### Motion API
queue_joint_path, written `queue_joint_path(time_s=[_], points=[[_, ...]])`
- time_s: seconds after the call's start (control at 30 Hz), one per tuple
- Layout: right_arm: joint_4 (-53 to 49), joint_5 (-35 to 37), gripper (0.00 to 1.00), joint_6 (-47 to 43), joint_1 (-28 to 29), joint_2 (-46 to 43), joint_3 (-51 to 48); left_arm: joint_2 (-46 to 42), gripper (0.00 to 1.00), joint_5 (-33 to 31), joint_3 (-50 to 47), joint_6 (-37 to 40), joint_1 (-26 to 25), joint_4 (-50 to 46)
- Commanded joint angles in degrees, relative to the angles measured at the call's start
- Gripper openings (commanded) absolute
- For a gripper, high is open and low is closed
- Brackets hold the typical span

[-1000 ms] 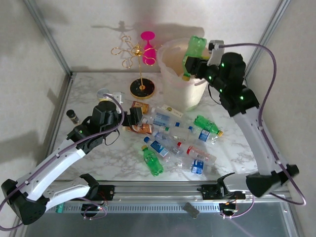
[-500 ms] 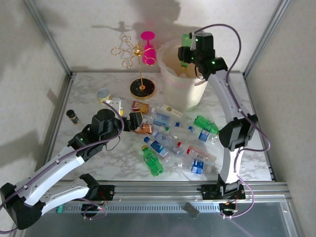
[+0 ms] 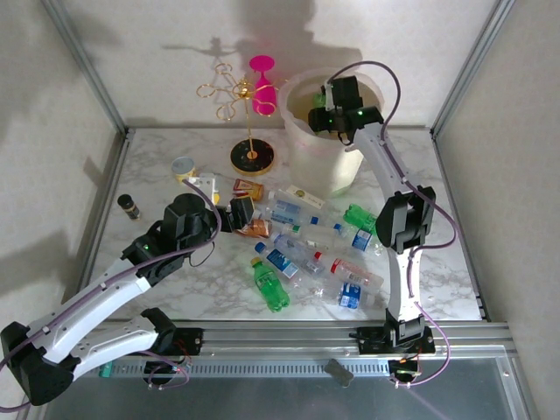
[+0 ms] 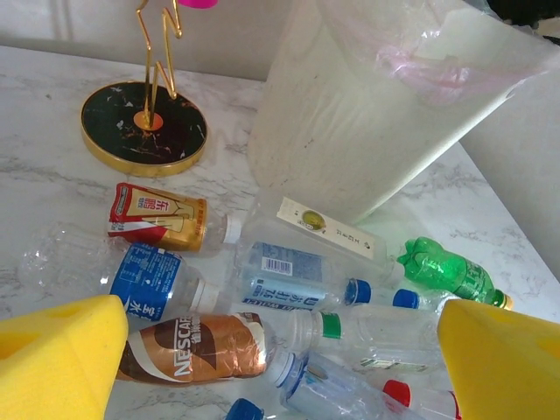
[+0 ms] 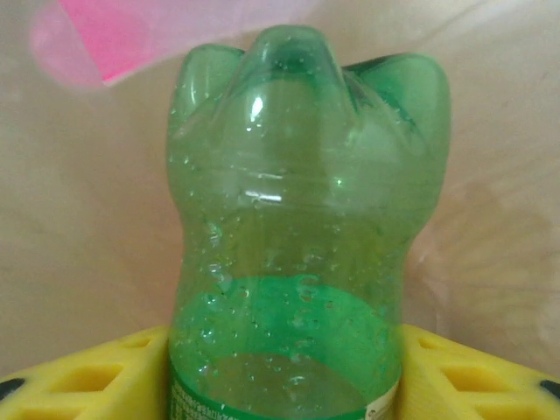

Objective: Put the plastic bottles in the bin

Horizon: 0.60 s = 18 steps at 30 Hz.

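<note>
Top view: the right gripper (image 3: 332,112) sits in the bin (image 3: 317,166) mouth, and the left gripper (image 3: 240,213) is beside the scattered bottles (image 3: 302,249). Left wrist: jaws apart over a Nescafé bottle (image 4: 194,346). Right wrist: jaws clamp a green bottle (image 5: 293,245); a tilted release might snag the liner (image 5: 499,254).

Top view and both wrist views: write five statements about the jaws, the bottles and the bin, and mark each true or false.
1. The right jaws clamp a green bottle. True.
2. The left jaws are shut on the brown Nescafe bottle. False: they stand wide open with nothing held, and that bottle lies on the table.
3. The bin lies tipped on its side. False: it stands upright, mouth up.
4. Another green bottle lies on the table among the clear ones. True.
5. The pink glass lies flat on the table. False: it hangs on the gold wire stand.
</note>
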Motion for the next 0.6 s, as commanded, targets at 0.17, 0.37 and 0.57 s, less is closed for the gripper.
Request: queue_joint_path(time_s=[0.17,0.37,0.57], points=[[-0.87,-0.69,0.72,-1.02,-0.49,-0.51,1.71,0.56,0.93,-2.8,-0.37,1.15,-0.46,0.55],[-0.69,0.15,0.75,-1.1,-0.41,-3.89,1.28,0.51,0.94,-3.3,-0.46,1.09,-0.4,0.73],[-0.01,0.94,0.75,-0.6,-0.49,-9.72,-0.93,0.22,0.94,-4.38,-0.63,0.25,-0.42,0.73]])
